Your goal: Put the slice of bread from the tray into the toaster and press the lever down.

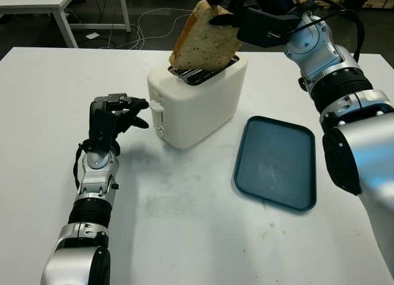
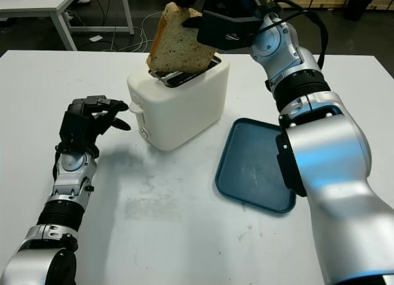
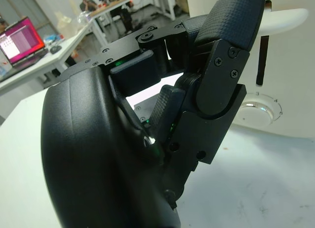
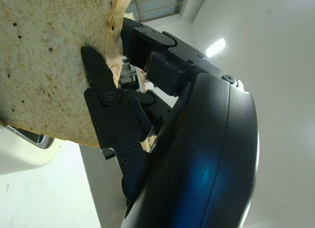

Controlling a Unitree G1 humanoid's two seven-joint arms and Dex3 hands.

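Note:
A slice of speckled bread [image 1: 206, 42] hangs tilted over the white toaster [image 1: 197, 106], its lower edge at the top slot [image 1: 200, 74]. My right hand [image 1: 226, 15] is shut on the slice's upper right corner; one black finger presses its face [image 4: 98, 80]. The dark teal tray [image 1: 277, 162] lies bare to the right of the toaster. My left hand [image 1: 123, 112] is nearly shut, a short way left of the toaster, level with the white lever [image 1: 156, 104], apart from it. Lever [image 3: 288, 16] and round dial [image 3: 256, 107] appear past its fingers.
The white table [image 1: 184, 223] runs wide in front of and to the left of the toaster. Behind its far edge are a dark floor with cables [image 1: 148, 17] and another white table [image 1: 55, 2]. My right arm [image 1: 326, 63] arches over the tray's far side.

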